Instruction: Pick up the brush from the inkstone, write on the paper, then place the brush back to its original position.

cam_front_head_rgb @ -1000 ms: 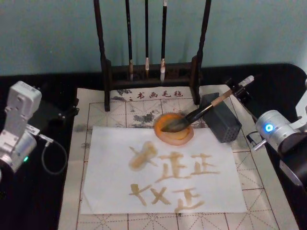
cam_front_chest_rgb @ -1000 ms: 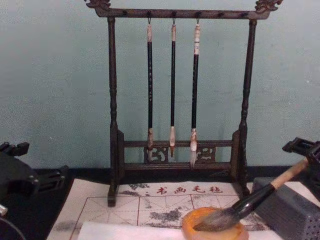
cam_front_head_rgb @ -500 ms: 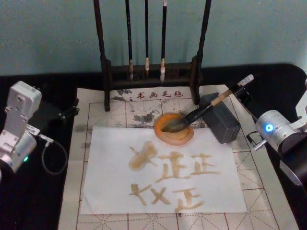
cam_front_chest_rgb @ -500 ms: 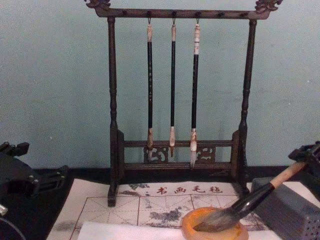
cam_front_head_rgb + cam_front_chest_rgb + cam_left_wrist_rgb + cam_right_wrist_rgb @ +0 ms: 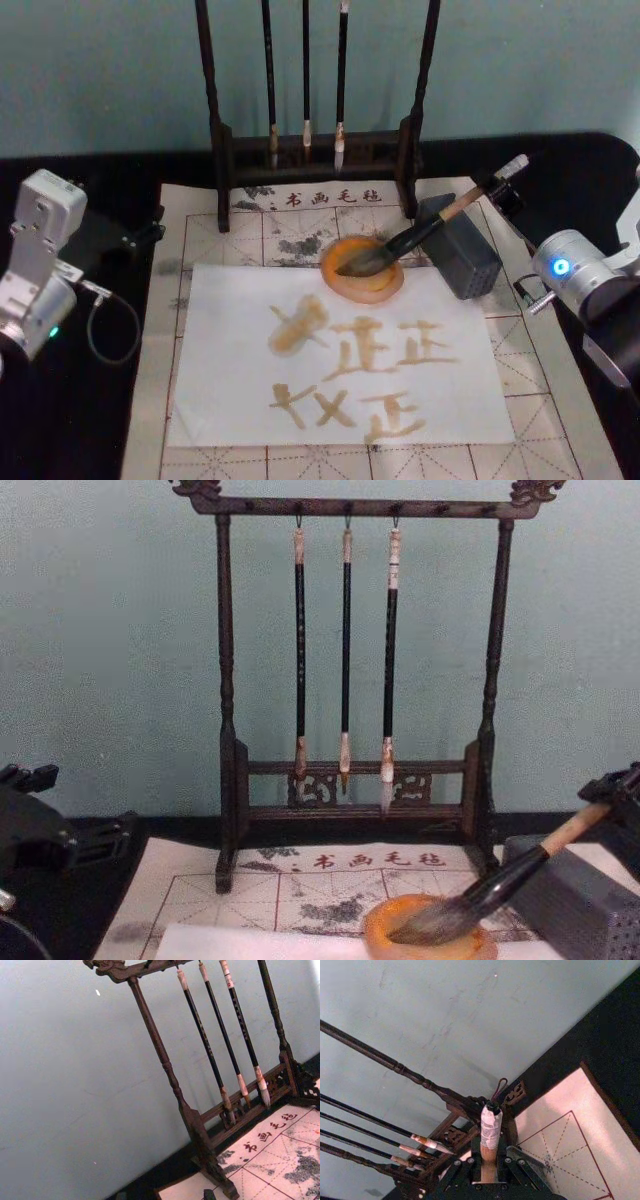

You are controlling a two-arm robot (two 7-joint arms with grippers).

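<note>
- The brush (image 5: 425, 228) is seen in the head view with its long axis on a diagonal. The bristle tip points to 8 o'clock and the handle end to 2 o'clock.
- In the chest view the brush (image 5: 510, 875) is tilted, bristles low and handle raised.
- The bristles are laid inside the inkstone (image 5: 338, 280), and the shaft passes over a grey block (image 5: 468, 262) at the inkstone's 3 o'clock.
- The inkstone is set on the 12 o'clock edge of the paper (image 5: 230, 390), which is marked with amber strokes.
- The paper is laid on a gridded mat (image 5: 200, 240), and a brush rack (image 5: 215, 120) with three thin brushes is stood at 12 o'clock.
- The right gripper (image 5: 500, 190) is placed at the taped handle end, reached in from 4 o'clock over the table's right side.
- In the right wrist view its jaws are closed around the handle (image 5: 488, 1132), one on each side.
- The left gripper (image 5: 140, 235) is parked at 9 o'clock off the mat, well apart from the paper. It is open.
</note>
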